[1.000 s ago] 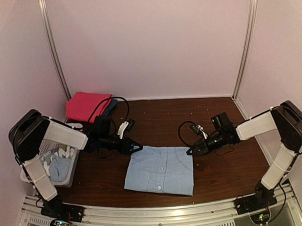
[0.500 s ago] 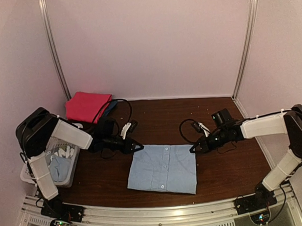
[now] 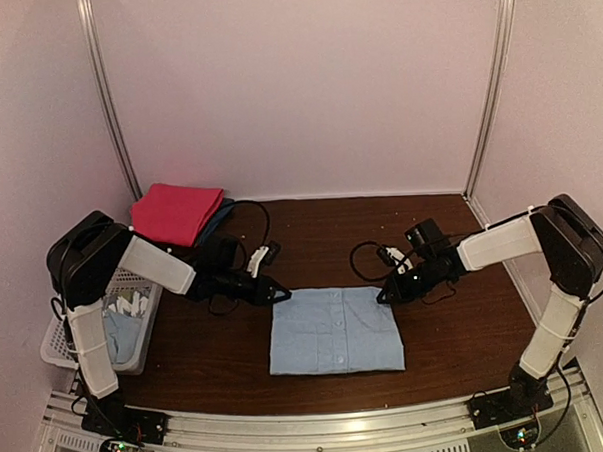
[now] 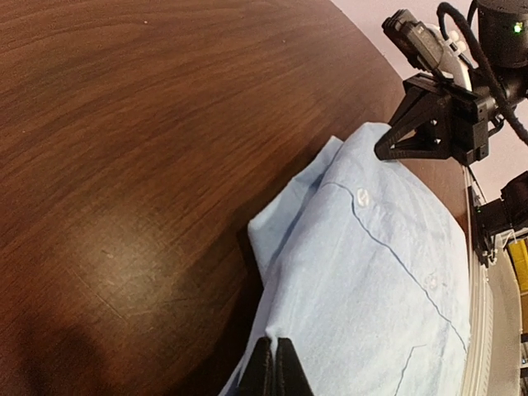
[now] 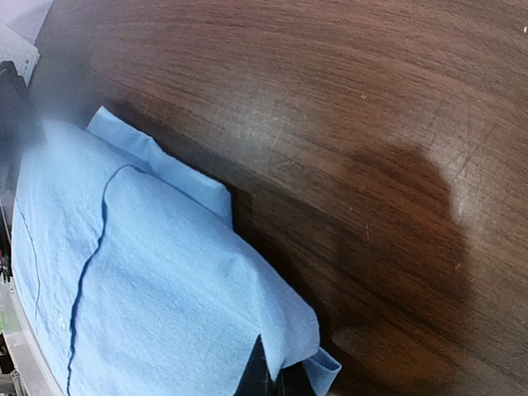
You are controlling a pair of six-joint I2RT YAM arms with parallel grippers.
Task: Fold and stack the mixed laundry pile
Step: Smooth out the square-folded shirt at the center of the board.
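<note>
A folded light blue button shirt [image 3: 334,330] lies flat on the brown table [image 3: 322,235], near its front middle. My left gripper [image 3: 282,295] is shut on the shirt's far left corner; in the left wrist view the black fingertips [image 4: 276,363] pinch a ridge of the cloth [image 4: 371,272]. My right gripper [image 3: 383,298] is shut on the far right corner, and in the right wrist view the fabric [image 5: 148,280] drapes over its tips [image 5: 272,375]. More light blue garments [image 3: 121,332] sit in the basket at left.
A white perforated basket [image 3: 55,349] stands at the table's left front. A folded magenta cloth [image 3: 176,211] lies at the back left on something dark blue. Black cables [image 3: 246,213] loop behind both grippers. Pink walls close in on three sides.
Both grippers have closed on the shirt's far corners. The shirt has slid right and turned, so its edges now run square to the table front.
</note>
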